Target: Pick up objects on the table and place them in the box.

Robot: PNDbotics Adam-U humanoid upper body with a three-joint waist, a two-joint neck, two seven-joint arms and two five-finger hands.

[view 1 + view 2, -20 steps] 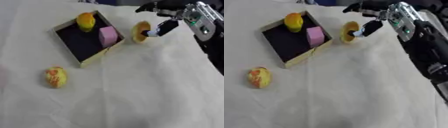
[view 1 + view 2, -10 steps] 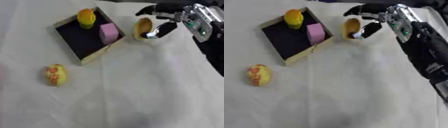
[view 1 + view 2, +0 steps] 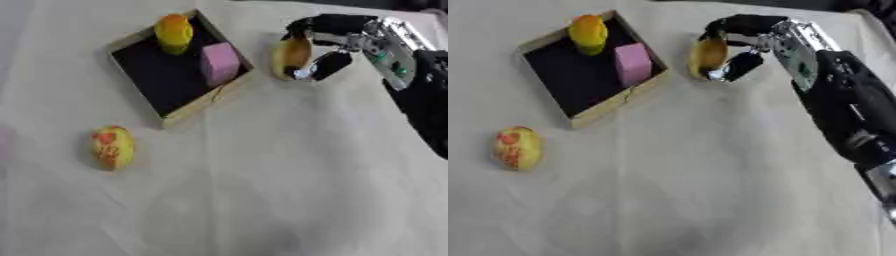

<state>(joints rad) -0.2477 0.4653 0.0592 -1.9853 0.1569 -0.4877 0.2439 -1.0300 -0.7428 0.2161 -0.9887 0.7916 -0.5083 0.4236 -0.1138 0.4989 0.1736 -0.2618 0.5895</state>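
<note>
I am curling my right hand (image 3: 325,47) around the yellow piece (image 3: 290,57) — closing on it beside the box (image 3: 186,111).

- The robot's right arm (image 3: 842,110), black with silver joints, enters from the lower right edge and stretches up and leftward across the view.
- Its silver wrist section (image 3: 796,47) sits just behind the hand.
- The right hand (image 3: 741,37) has its black fingers (image 3: 732,24) arched over the top and its thumb (image 3: 741,65) below, curled round a yellow-orange rounded object (image 3: 709,56).
</note>
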